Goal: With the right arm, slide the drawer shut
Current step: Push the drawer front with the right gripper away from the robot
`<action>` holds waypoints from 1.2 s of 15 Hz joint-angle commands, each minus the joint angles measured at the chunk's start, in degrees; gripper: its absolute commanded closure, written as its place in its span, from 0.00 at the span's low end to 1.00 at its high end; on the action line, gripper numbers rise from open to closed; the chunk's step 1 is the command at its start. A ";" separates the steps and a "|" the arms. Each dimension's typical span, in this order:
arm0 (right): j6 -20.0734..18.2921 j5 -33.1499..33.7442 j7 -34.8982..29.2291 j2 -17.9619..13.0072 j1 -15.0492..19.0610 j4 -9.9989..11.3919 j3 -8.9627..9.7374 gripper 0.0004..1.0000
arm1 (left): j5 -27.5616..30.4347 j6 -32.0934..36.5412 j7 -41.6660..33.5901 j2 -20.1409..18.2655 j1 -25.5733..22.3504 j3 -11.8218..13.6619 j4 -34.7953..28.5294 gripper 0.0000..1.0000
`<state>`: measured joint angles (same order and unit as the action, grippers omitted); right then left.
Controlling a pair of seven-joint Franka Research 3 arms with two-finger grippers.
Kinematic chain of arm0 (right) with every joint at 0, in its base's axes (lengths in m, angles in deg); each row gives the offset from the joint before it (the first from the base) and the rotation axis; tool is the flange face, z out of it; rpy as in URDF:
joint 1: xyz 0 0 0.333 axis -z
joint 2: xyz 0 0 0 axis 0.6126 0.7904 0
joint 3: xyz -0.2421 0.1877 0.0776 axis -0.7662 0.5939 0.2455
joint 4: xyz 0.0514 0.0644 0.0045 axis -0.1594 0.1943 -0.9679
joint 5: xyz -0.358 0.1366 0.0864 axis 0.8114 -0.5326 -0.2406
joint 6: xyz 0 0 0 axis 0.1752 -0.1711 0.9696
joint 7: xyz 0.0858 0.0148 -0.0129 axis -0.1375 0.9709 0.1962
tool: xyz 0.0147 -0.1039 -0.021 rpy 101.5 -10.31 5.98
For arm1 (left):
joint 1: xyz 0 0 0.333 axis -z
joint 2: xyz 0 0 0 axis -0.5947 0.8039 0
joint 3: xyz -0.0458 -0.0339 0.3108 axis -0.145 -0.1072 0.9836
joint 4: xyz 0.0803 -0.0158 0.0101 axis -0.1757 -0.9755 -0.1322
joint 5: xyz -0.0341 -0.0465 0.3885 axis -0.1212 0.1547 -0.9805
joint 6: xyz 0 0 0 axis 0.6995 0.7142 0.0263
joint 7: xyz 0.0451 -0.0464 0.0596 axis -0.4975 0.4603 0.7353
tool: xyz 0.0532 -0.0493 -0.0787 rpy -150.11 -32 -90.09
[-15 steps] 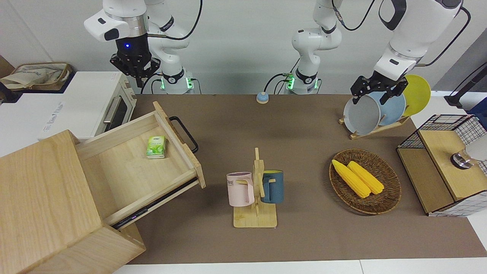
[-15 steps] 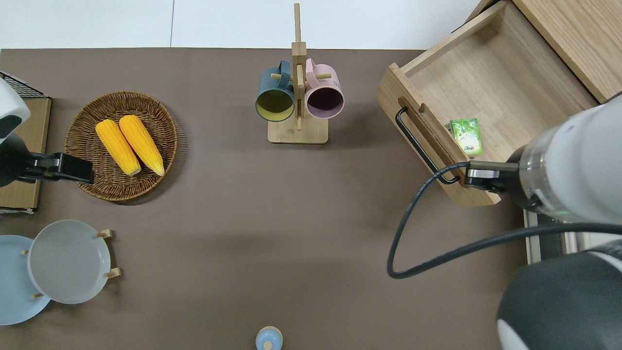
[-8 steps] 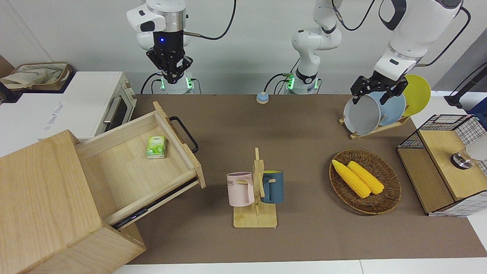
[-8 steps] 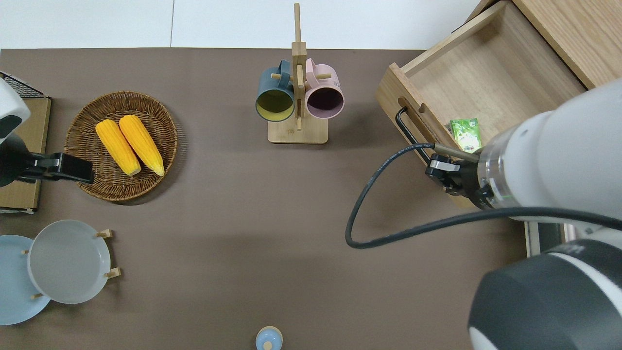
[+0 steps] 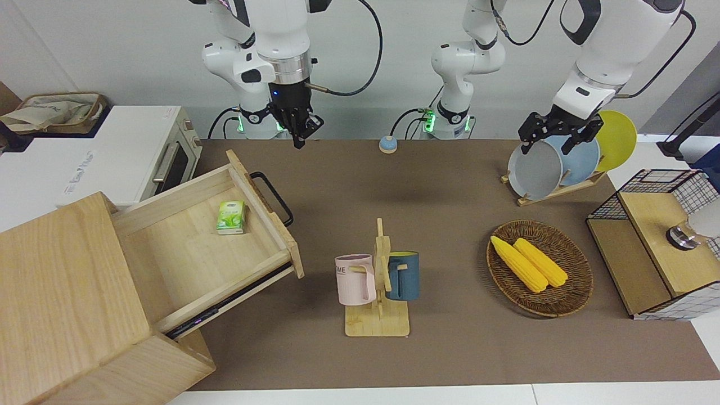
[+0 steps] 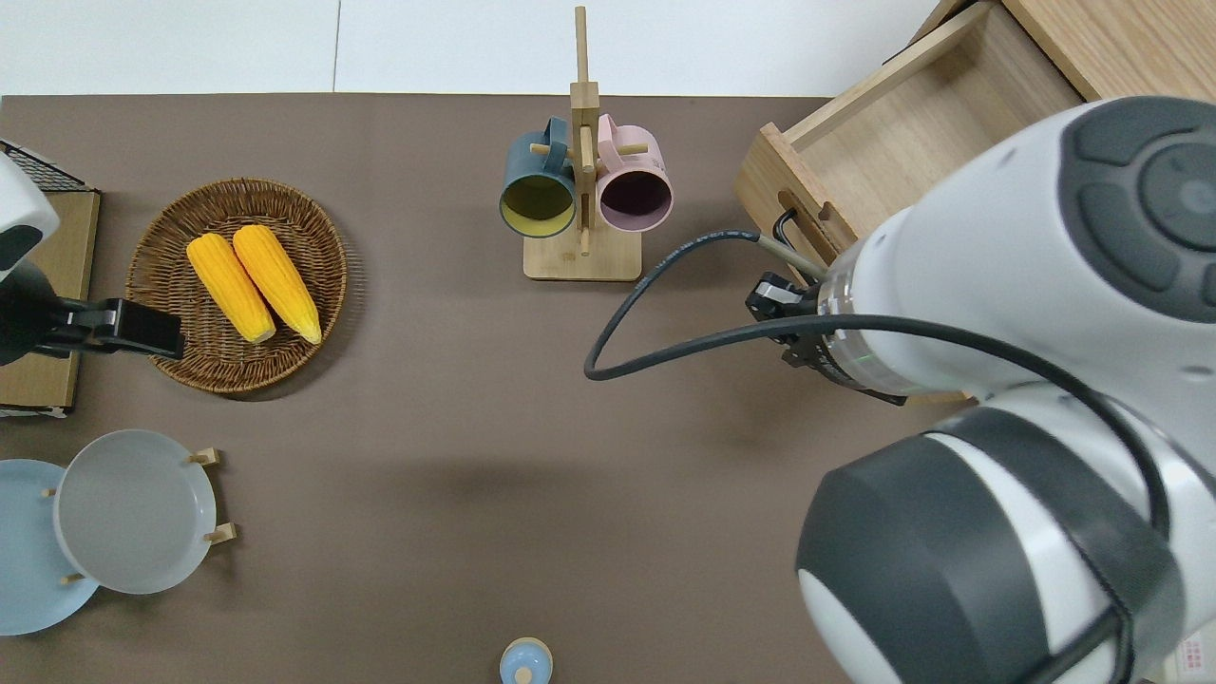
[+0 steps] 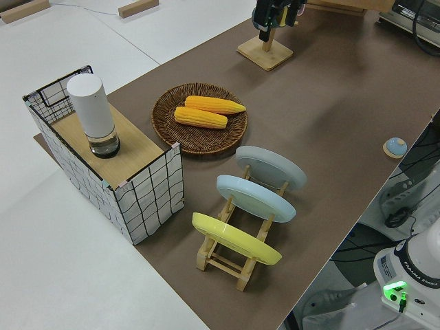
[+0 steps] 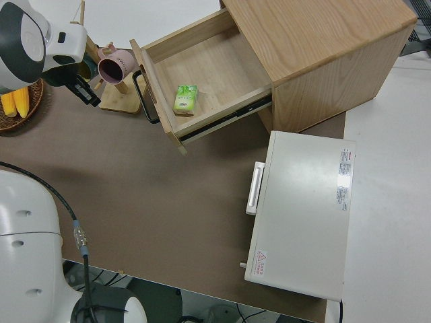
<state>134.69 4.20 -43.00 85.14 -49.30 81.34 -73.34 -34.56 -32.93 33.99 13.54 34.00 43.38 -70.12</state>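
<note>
The drawer (image 5: 191, 253) stands pulled far out of the pale wood cabinet (image 5: 62, 292), at the right arm's end of the table. Its black loop handle (image 5: 273, 197) faces the table's middle, and a small green packet (image 5: 231, 217) lies inside. The drawer also shows in the overhead view (image 6: 893, 142) and the right side view (image 8: 209, 70). My right gripper (image 5: 297, 140) points down with its fingers together, empty. It hangs over the brown mat in front of the drawer front, by the handle's end nearer the robots, not touching it (image 8: 89, 95). The left arm is parked.
A mug rack (image 5: 378, 315) with a pink and a blue mug stands mid-table, farther from the robots than the gripper. A white toaster oven (image 5: 129, 152) sits beside the cabinet. A corn basket (image 5: 562, 304), a plate rack (image 5: 554, 194) and a mesh box (image 5: 647, 247) are at the left arm's end.
My right arm has swung from above the oven and drawer toward the table's middle and come lower, ending in front of the drawer front. The drawer has not moved.
</note>
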 commanded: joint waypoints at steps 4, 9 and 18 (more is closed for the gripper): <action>2.96 -1.27 -13.28 5.23 -2.45 -0.15 0.26 1.00 | -1.02 1.03 0.60 -0.25 0.39 0.02 0.49 0.01; 7.36 -1.80 -18.39 5.76 -2.37 3.18 0.35 1.00 | -1.02 1.03 0.60 -0.25 0.39 0.02 0.49 0.01; 12.45 -1.10 -18.66 6.46 -0.87 8.63 0.35 1.00 | -1.02 1.03 0.60 -0.25 0.39 0.02 0.49 0.01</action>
<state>144.72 3.82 -60.73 91.78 -51.58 87.99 -73.34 -34.56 -32.93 33.99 13.54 34.00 43.38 -70.12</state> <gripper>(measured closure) 0.991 0.004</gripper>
